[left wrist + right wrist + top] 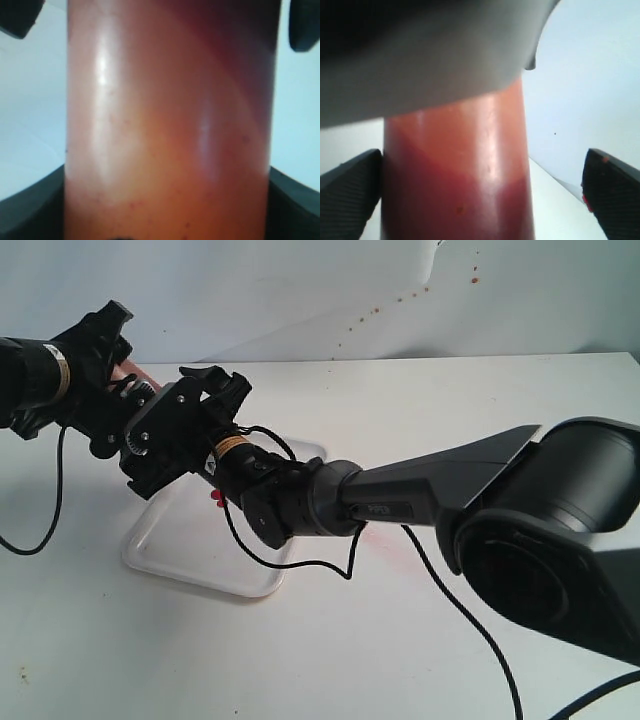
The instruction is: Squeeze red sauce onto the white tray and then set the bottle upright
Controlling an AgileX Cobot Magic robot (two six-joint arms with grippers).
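The bottle (128, 373) is held off the table above the white tray (190, 562); only a pale orange-pink patch of it shows between the two grippers. My left gripper (135, 380) is shut on the bottle (165, 100), whose body fills the left gripper (165, 185) from pad to pad. My right gripper (205, 390) reaches across from the right and stands open around the bottle (455, 165): in the right gripper (486, 187) one pad touches it and the other stands clear. Small red bits (217, 498) show under the right gripper; I cannot tell whether they are nozzle, cap or red sauce.
The right arm (430, 490) stretches across the table from the large dark base (560, 530) at the right. Black cables (300, 562) hang over the tray's near edge. Red specks (375, 310) dot the back wall. A faint pink smear (385, 540) marks the table.
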